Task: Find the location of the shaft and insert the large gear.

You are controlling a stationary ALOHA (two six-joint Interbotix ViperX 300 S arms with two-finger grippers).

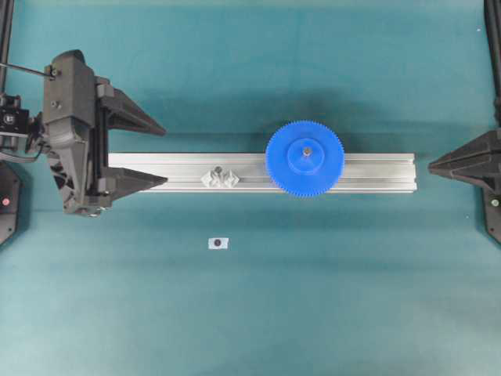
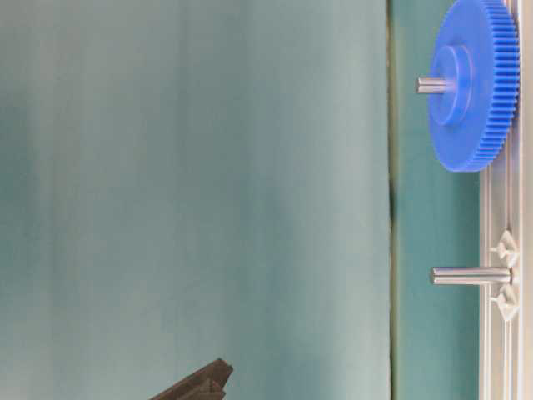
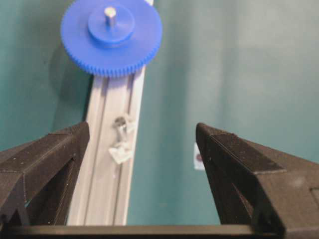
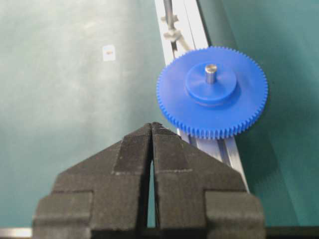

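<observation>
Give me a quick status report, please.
Left gripper open, empty. Right gripper shut, empty. Gear already on a shaft on the rail. Nothing in the way.

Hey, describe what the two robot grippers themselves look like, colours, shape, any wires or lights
Both are matte black plastic. The left gripper has two long wedge-shaped fingers with a grainy, layered surface, mounted on a bulky black housing with screws and a thin black cable. The right gripper has matching tapered fingers. Dark arm bases at the overhead view's edges carry small lights, red at left, green at right.
</observation>
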